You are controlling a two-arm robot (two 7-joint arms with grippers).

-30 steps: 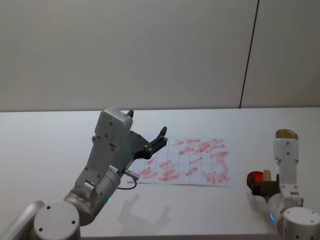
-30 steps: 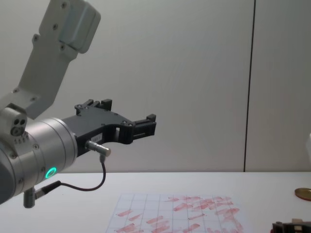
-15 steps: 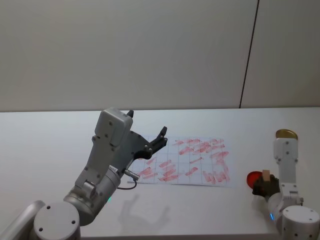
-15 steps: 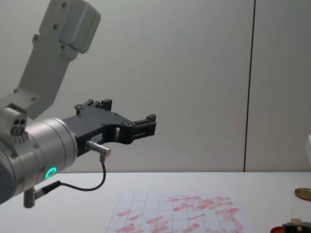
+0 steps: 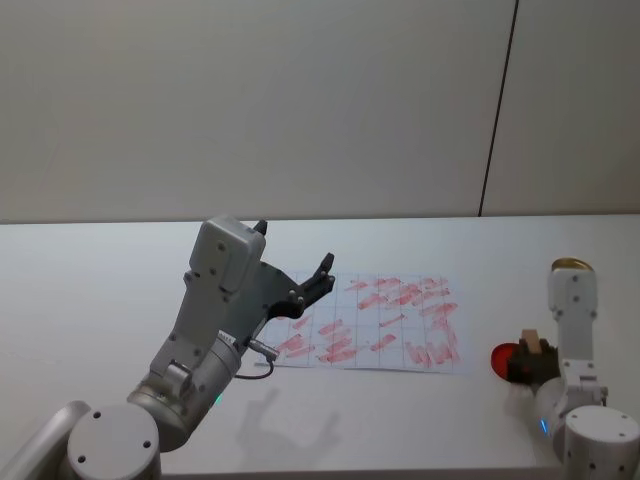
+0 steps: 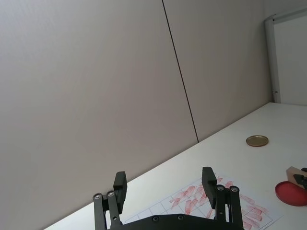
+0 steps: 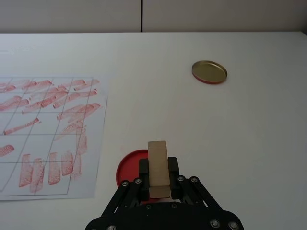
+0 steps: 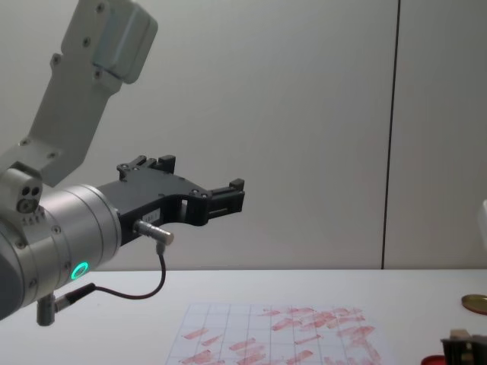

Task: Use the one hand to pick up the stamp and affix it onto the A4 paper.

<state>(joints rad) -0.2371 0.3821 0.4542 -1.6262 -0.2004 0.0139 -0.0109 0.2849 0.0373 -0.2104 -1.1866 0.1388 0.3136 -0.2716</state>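
Head view: our black two-finger right gripper (image 5: 527, 364) holds the tan wooden block stamp (image 5: 531, 342) upright at the red round ink pad (image 5: 502, 356), right of the red-marked white A4 paper (image 5: 380, 322). Right wrist view: fingers (image 7: 144, 168) clamp its sides so, we judge, the inked face points down. Left wrist view: left gripper (image 6: 164, 179) parked aloft, fingers apart

Tan stamp (image 7: 158, 168) — red-smudged gridded paper (image 7: 50, 136)
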